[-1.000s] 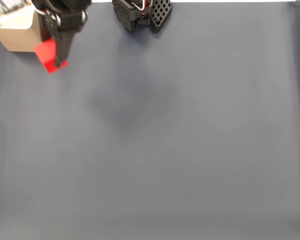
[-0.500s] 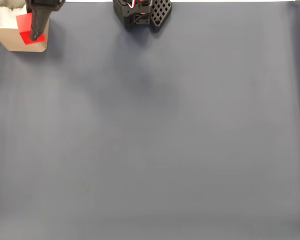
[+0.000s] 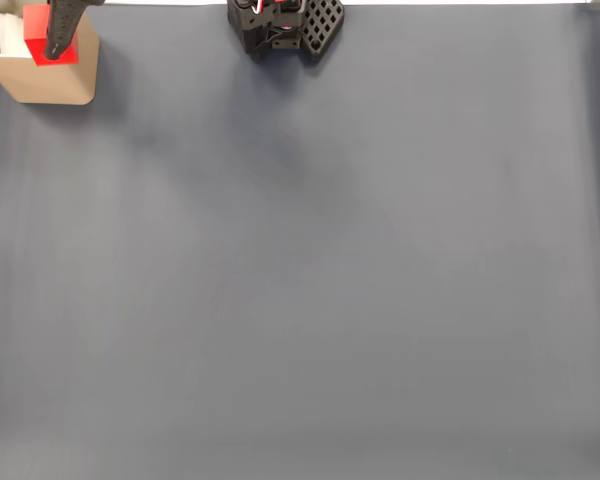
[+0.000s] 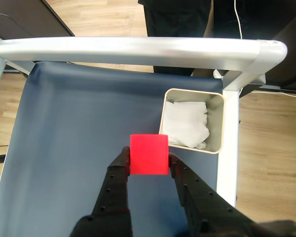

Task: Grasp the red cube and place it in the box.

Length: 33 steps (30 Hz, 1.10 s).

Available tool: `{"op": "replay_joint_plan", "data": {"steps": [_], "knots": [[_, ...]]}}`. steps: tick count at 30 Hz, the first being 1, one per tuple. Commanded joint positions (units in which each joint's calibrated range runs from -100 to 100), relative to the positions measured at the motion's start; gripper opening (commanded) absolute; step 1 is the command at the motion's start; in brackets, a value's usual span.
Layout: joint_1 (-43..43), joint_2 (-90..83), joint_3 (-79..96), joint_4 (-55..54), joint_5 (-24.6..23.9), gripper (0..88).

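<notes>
Gripper [image 4: 149,157] is clamping the red cube [image 4: 149,154] between both fingers, carrying it above the table [image 4: 79,128]; in the wrist view the cube is overlapping the box [image 4: 216,123] rim, with the opening at about 1 o'clock. Judgement: centre over the white lining before letting go, since dropping now risks clipping the near wall

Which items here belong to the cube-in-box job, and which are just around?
Job:
- red cube, held in the gripper
- box, open-topped

Just around:
- white crumpled material inside the box
- dark mat
- metal frame
- black arm base
</notes>
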Motion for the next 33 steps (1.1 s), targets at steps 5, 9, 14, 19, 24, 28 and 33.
{"op": "replay_joint_plan", "data": {"steps": [5,9,14,19,24,28,33], "knots": [[0.66,3.09,-5.01,-0.51,-1.37,0.0],[0.73,5.43,-6.74,-0.68,-1.90,0.0],[1.16,8.81,-9.29,-1.33,-2.15,0.0],[1.45,12.02,-12.67,-1.74,-2.49,0.0],[3.22,13.06,-13.49,-2.48,-2.10,0.0],[4.78,12.62,-12.58,-3.63,-1.61,0.0],[6.27,12.54,-12.58,-3.71,-1.51,0.0]]}}
